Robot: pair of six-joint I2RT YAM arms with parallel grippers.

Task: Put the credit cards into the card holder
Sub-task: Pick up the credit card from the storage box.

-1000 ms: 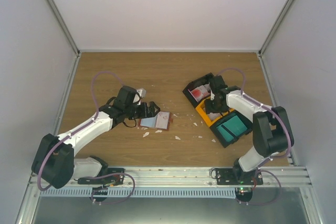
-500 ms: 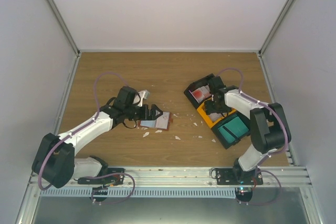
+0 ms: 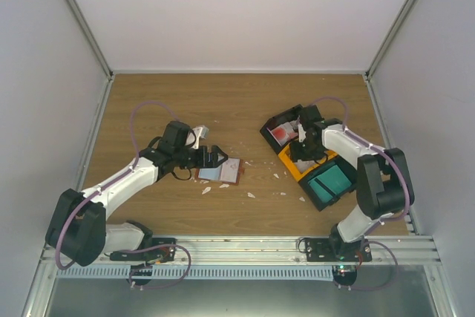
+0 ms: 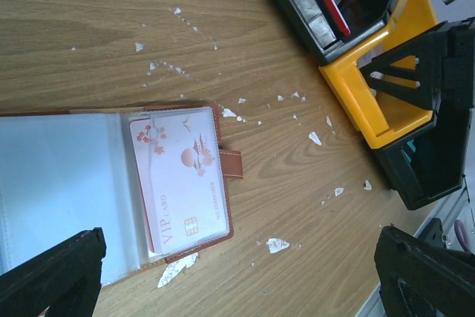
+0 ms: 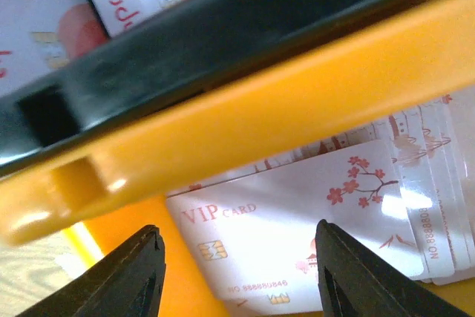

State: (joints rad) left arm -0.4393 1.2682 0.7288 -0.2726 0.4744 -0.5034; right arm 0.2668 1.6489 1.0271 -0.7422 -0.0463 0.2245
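Hovering spread over a VIP card [image 5: 297,220] in the yellow bin [image 5: 260,102], the right end effector [image 5: 237,246] likely needed to descend and pinch it.

This is looking like a robotics lab cell: white walls [image 3: 245,12] are boxing in a wood-grain counter [image 3: 223,102], aluminium rails [image 3: 245,245] edging it.

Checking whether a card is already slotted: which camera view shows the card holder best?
The left wrist view: the card holder lies open, close up, with a VIP card in a clear pocket. The top external view shows it only small, beside the left gripper. The right wrist view does not show it.
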